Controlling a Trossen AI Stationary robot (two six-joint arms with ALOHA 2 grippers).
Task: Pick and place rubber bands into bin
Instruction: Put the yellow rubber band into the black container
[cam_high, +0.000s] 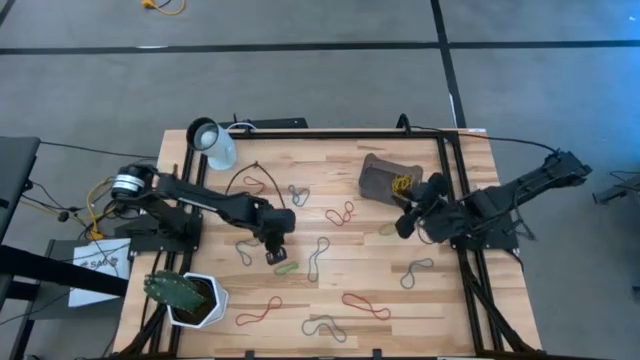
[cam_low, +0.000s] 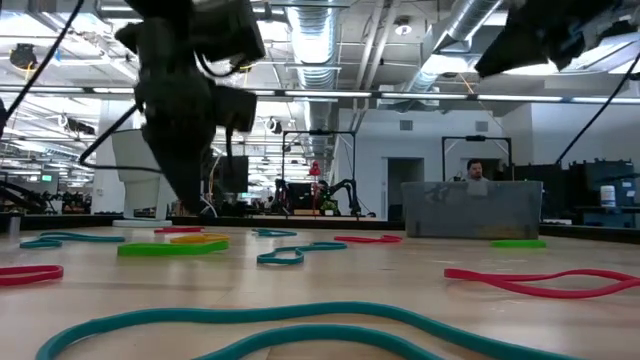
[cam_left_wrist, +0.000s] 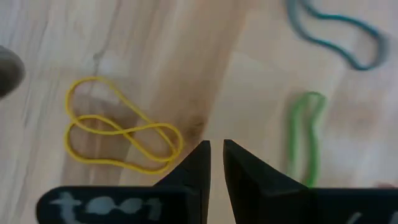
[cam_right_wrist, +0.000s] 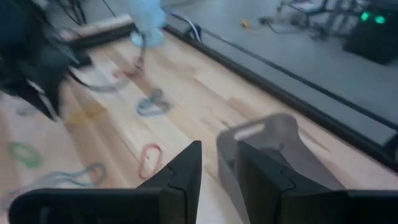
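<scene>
Where the table's near edge met me, a teal rubber band (cam_low: 300, 325) sprawled closest, with a red band (cam_low: 540, 283) just behind it on bare wood. Farther toward the bin (cam_high: 389, 178) lay a green band (cam_low: 170, 247), and the left gripper (cam_high: 277, 252) hung low over the mid-table, well apart from the bin. Its fingers (cam_left_wrist: 245, 171) were nearly pressed together with only a thin slit between, pinching nothing. A yellow band (cam_left_wrist: 115, 132) lay twisted just beside the tips on one side, another green band (cam_left_wrist: 303, 138) near them on the other, neither touched. Open wood showed between the scattered loops around that gripper, so the boards there looked free.

The bin sat near the table's far edge, close to its black rail, and a few yellow bands (cam_high: 402, 183) already lay inside it. The right gripper (cam_high: 408, 222) hovered just beside the bin on its nearer side, fingers (cam_right_wrist: 261, 171) a little apart and holding nothing, the bin's grey wall right past them. A red loop (cam_high: 341, 213) lay between the two grippers. Well away from the bin, at the far left corner, stood a white cup (cam_high: 207, 135); a white plant pot (cam_high: 200, 300) sat at the near left edge.
</scene>
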